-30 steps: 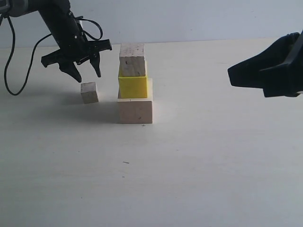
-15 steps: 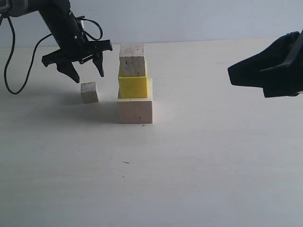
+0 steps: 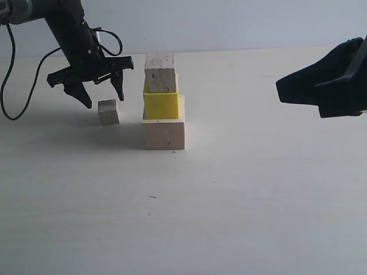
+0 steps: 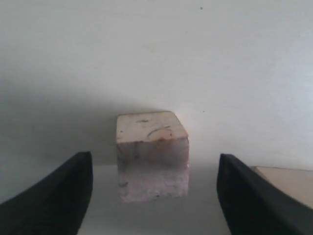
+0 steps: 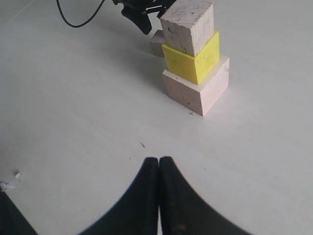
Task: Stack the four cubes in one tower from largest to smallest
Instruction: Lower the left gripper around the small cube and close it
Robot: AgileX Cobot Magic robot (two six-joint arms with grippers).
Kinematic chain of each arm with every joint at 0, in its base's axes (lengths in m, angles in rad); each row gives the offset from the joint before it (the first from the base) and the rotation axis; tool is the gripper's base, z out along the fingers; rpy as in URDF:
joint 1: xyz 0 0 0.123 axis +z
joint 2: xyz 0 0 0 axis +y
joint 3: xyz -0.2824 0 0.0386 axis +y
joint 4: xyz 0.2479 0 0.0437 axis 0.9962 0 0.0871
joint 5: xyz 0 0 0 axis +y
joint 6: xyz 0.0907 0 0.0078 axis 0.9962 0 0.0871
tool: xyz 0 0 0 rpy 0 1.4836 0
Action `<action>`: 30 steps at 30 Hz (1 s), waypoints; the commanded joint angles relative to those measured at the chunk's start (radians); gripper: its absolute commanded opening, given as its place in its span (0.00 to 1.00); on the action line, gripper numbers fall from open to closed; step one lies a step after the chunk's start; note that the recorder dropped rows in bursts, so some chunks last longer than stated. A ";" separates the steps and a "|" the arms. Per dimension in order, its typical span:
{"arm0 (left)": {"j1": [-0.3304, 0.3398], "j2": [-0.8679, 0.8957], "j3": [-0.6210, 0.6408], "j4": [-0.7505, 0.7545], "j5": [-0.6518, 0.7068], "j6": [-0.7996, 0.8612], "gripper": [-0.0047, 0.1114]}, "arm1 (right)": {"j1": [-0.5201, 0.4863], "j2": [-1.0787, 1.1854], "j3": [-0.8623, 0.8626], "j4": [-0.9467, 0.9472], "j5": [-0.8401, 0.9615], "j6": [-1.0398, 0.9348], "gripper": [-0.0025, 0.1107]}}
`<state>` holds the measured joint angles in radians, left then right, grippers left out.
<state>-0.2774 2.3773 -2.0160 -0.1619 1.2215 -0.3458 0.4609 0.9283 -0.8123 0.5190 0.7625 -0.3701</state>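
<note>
Exterior view: pale surface (image 3: 229,200), three cubes stacked near the middle. Large pale wood cube (image 3: 164,133) at the base, flat on the surface; yellow cube (image 3: 160,105) on top of it, set toward the back-left so a strip of the base shows at the right; medium pale wood cube (image 3: 160,73) on the yellow one, dark specks on its front face. Tiny pale wood cube (image 3: 108,112) not yet on the tower: alone on the surface, left of the stack, near it but apart. Left gripper (image 3: 104,101) hanging just over the tiny cube, jaws spread wide, one tip to each side, roughly level with the cube's top, no contact seen. Black cable (image 3: 8,86) looping down from the left arm. Small dark mark (image 3: 152,196) on the surface in front of the stack. Left wrist view: tiny cube (image 4: 152,155) upright between the two dark fingers (image 4: 58,200), clear gap on both sides, nothing held; edge of a pale block (image 4: 288,181) just past one finger. Right wrist view: right gripper (image 5: 159,161) with jaws pressed together, nothing between them, well apart from the stack and above bare surface. Same three-cube stack ahead of it, with the tiny cube (image 5: 157,43) partly hidden behind and the left gripper's dark tips over it. Small white scrap (image 5: 10,182) on the surface off to one side.
</note>
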 commanded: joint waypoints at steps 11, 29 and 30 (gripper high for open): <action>-0.003 -0.006 0.005 0.009 0.000 -0.009 0.63 | -0.007 -0.006 0.003 -0.005 -0.009 -0.005 0.02; -0.003 0.058 0.005 -0.008 0.000 0.007 0.63 | -0.007 -0.006 0.003 -0.005 -0.015 -0.003 0.02; -0.003 0.059 0.005 -0.008 0.000 0.007 0.63 | -0.007 -0.006 0.003 -0.005 -0.015 -0.003 0.02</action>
<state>-0.2774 2.4282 -2.0120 -0.1641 1.2215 -0.3446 0.4609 0.9283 -0.8123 0.5172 0.7625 -0.3701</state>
